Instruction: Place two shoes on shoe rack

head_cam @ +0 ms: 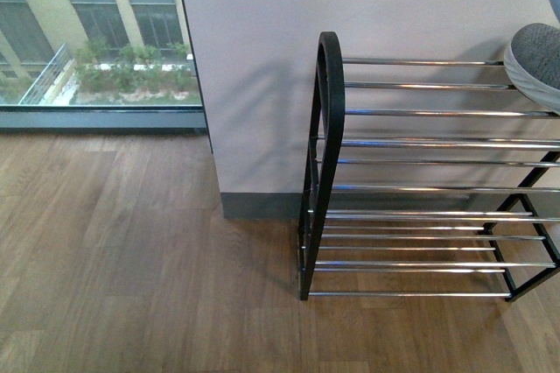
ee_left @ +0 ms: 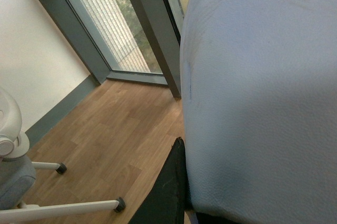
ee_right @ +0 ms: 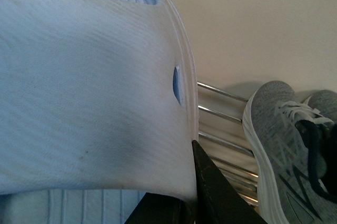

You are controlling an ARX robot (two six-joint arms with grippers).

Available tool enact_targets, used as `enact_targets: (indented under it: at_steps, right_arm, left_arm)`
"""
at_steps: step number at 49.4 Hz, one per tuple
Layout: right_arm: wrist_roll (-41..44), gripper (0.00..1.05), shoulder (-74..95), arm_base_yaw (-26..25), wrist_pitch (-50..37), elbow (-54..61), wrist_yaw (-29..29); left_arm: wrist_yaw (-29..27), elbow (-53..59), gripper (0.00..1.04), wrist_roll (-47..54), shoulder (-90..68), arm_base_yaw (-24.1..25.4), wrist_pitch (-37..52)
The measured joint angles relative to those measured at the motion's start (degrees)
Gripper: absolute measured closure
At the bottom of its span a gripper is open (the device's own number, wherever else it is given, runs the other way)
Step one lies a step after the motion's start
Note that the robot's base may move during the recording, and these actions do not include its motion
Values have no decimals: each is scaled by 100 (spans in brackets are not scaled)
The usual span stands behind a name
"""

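The shoe rack (head_cam: 325, 172) stands against the wall at the right of the front view, with a black frame and silver bars. The grey toe of one shoe (head_cam: 535, 58) lies over its top tier at the picture's right edge. In the left wrist view my left gripper (ee_left: 210, 187) is shut on a shoe, whose pale sole (ee_left: 263, 92) fills the view beside one black finger (ee_left: 167, 192). My right gripper (ee_right: 184, 187) is shut on the other shoe's white sole (ee_right: 89, 103). Beyond its black finger (ee_right: 213, 197), a grey laced shoe (ee_right: 279, 145) shows over the rack bars (ee_right: 221, 113).
A floor-to-ceiling window (head_cam: 87, 31) fills the left, next to a white wall with a grey baseboard (head_cam: 262, 205). Wooden floor (head_cam: 131, 259) spreads in front. White chair legs with dark feet (ee_left: 68, 205) stand on the floor in the left wrist view.
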State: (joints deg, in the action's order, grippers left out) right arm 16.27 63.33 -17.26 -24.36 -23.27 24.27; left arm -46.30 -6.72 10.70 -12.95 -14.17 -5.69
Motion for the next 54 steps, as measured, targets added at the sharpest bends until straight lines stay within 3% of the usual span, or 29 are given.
enact_targets:
  at_steps: [11, 25, 43, 54]
  right_arm:
    - [-828, 103, 2592, 595, -63, -1906, -1360]
    - [-940, 103, 4592, 748, 282, -3473, -2243]
    - [-817, 103, 6146, 662, 785, -5134, -3191]
    - [-1067, 103, 6516, 581, 1377, -5707, -3394]
  left_arm:
    - [-2, 0, 103, 0, -2, 0, 0]
    - [-2, 0, 103, 0, 0, 0, 0]
    - [-2, 0, 103, -2, 0, 0, 0]
    - [-2, 0, 103, 0, 0, 0, 0]
